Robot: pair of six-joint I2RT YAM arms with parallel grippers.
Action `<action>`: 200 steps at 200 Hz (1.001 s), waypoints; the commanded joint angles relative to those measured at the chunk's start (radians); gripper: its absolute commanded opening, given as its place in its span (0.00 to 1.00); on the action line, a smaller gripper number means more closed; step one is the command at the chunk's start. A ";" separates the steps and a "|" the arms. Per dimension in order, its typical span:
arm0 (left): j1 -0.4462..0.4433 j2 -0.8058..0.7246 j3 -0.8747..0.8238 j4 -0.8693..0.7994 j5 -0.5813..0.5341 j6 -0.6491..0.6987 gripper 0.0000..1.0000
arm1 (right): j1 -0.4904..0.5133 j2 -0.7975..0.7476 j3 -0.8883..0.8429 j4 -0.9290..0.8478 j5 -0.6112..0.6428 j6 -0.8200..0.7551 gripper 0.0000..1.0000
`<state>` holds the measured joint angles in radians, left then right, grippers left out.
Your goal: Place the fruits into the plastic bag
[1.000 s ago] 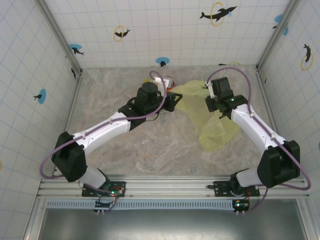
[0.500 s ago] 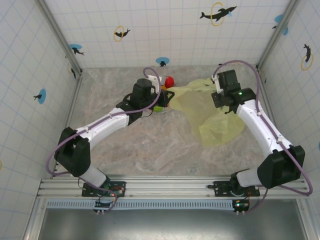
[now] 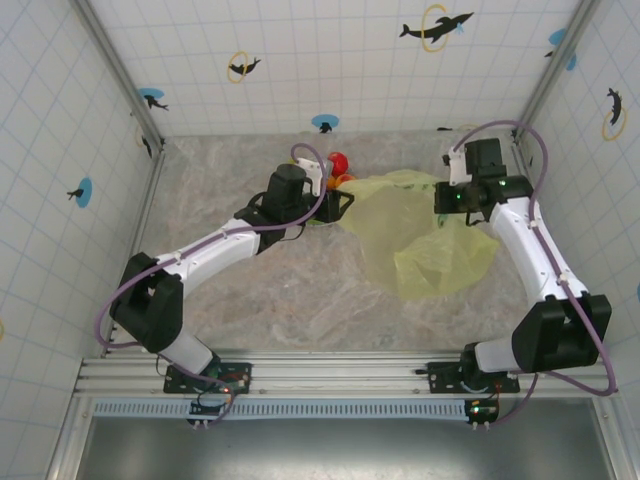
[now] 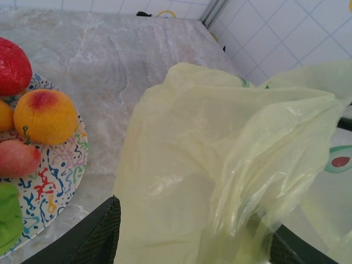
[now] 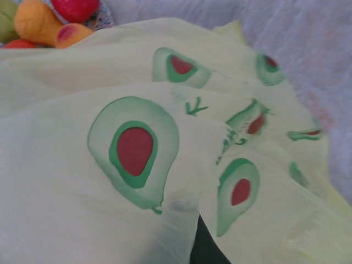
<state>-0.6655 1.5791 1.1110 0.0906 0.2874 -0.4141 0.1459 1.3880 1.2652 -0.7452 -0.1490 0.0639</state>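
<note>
Top external: plastic bag (image 3: 425, 240) lies crumpled on the surface (image 3: 290, 290), about 3 o'clock of centre, with its upper end drawn toward the 2 arms. Next out, the fruits (image 3: 340, 168) sit at 10 o'clock of the bag, grouped on a patterned plate (image 4: 63, 176). Left wrist view shows 5 there: 1 red, 1 orange-yellow, 1 pink, 1 green, plus a yellow sliver at the frame edge. No fruit seen inside the bag, though the film is only half clear, so 0 placed by my read. Then left tool (image 3: 340, 205) at the bag's 9 o'clock edge, just beside the plate: fingers apart, film bunched between them, not pinched. Then right tool (image 3: 450, 205) at the bag's 1 o'clock corner: fingers together, seemingly nipping the film, which drapes across its wrist view. Left to do: hold the mouth open, then move every fruit over.
</note>
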 commanded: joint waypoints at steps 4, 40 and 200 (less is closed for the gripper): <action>0.007 0.026 0.008 0.020 0.020 0.032 0.57 | -0.011 -0.026 -0.039 0.032 -0.154 0.031 0.00; 0.007 0.068 0.034 0.035 0.068 0.038 0.60 | -0.031 -0.045 -0.063 0.048 -0.225 0.037 0.00; 0.010 0.069 0.064 0.107 0.387 -0.160 0.00 | 0.141 -0.034 -0.122 0.071 0.293 -0.004 0.41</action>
<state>-0.6655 1.6772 1.1786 0.1532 0.5957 -0.5140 0.2607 1.3396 1.1706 -0.7109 0.0288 0.0414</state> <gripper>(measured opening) 0.042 0.398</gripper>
